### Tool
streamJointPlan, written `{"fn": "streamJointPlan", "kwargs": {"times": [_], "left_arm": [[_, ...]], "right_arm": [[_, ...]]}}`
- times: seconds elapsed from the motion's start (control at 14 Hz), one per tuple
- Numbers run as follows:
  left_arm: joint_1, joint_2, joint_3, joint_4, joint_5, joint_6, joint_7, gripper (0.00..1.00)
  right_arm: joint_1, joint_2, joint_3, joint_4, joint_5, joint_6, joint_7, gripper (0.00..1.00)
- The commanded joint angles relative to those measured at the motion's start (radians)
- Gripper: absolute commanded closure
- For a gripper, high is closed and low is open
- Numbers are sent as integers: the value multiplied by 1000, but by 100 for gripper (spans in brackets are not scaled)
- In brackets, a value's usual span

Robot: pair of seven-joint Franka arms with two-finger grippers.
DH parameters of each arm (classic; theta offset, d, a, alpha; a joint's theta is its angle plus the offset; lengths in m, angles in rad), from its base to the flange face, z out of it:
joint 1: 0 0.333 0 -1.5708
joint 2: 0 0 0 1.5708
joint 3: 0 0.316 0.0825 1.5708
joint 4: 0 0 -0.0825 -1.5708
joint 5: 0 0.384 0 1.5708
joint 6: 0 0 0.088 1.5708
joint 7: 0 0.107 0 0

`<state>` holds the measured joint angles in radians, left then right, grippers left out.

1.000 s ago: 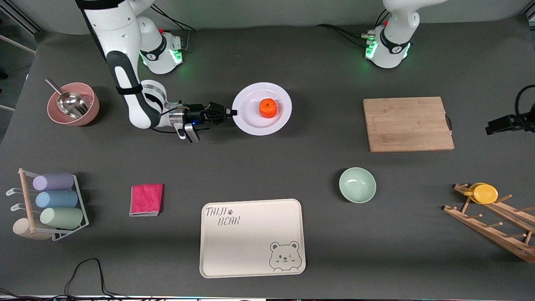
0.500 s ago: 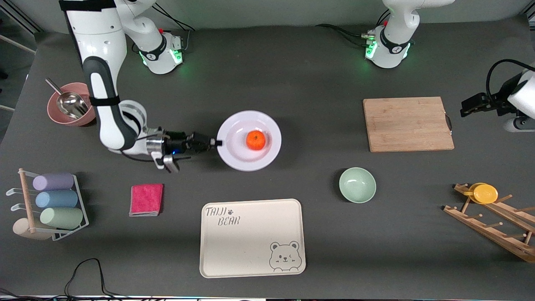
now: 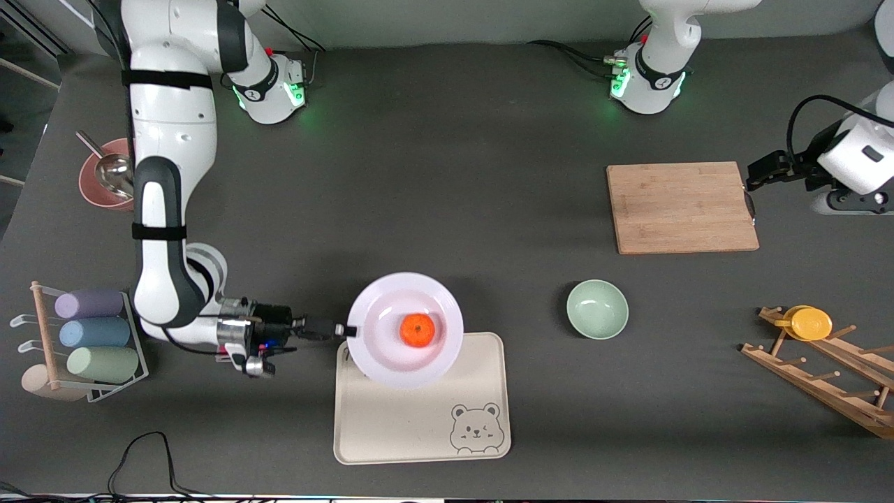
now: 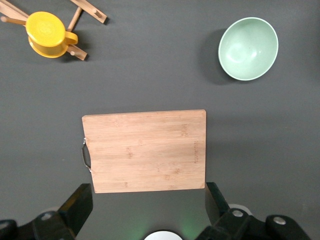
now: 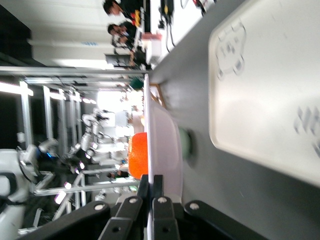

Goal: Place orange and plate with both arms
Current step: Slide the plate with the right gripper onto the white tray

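1. Gripping the plate [image 3: 405,328] by the rim: right hand [image 3: 343,330] pinched thin on the edge toward the right arm's end of the counter [image 3: 489,105], carrying it level over the corner of the cream tray [image 3: 419,419] farthest from the front camera.
2. Riding loose in the plate's well: the orange [image 3: 417,330], round and dimple-skinned, likely to roll toward the raised rim if tilted.
3. Judging the plate as stiff, glossy and probably slippery and breakable; one-sided rim hold leaving the weight hanging off the fingers, so calling for slow, level lowering.
4. Showing edge-on in the right wrist view: thin white rim [image 5: 150,150] clamped between dark fingers [image 5: 160,200], orange [image 5: 137,155] resting in the plate's well, tray [image 5: 270,90] matte with a printed bear.
5. Waiting: left hand [image 3: 758,175] hovering high above the wooden cutting board [image 3: 681,207], fingers [image 4: 75,205] spread wide and holding nothing.
6. Lying nearby: pale green bowl [image 3: 597,309], smooth and rounded, beside the tray toward the left arm's end; yellow cup [image 3: 809,323] on the wooden rack [image 3: 824,381].
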<state>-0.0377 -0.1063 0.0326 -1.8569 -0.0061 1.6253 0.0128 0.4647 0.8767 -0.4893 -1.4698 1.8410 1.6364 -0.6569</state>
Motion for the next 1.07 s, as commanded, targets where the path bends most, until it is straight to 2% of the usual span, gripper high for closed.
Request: {"fn": "streamJointPlan", "kwargs": {"times": [0.0,0.14,0.36,0.57,1.0], "left_arm": [[-18,-24,15,-31,-5,5,-17,0],[-21,-24,15,-42,-5,10,-17,0],[-13,-23,20,-42,-8,15,31,0],[-13,-21,20,-36,-8,10,26,0],[-7,-24,26,-36,-43,24,44,0]], "right_arm": [[-41,152,29,225,86,-20,72,100],[-41,197,31,265,93,3,62,100],[-40,240,34,270,95,42,28,100],[-41,277,67,275,95,112,-49,100],[-46,323,69,273,95,138,-124,100]]}}
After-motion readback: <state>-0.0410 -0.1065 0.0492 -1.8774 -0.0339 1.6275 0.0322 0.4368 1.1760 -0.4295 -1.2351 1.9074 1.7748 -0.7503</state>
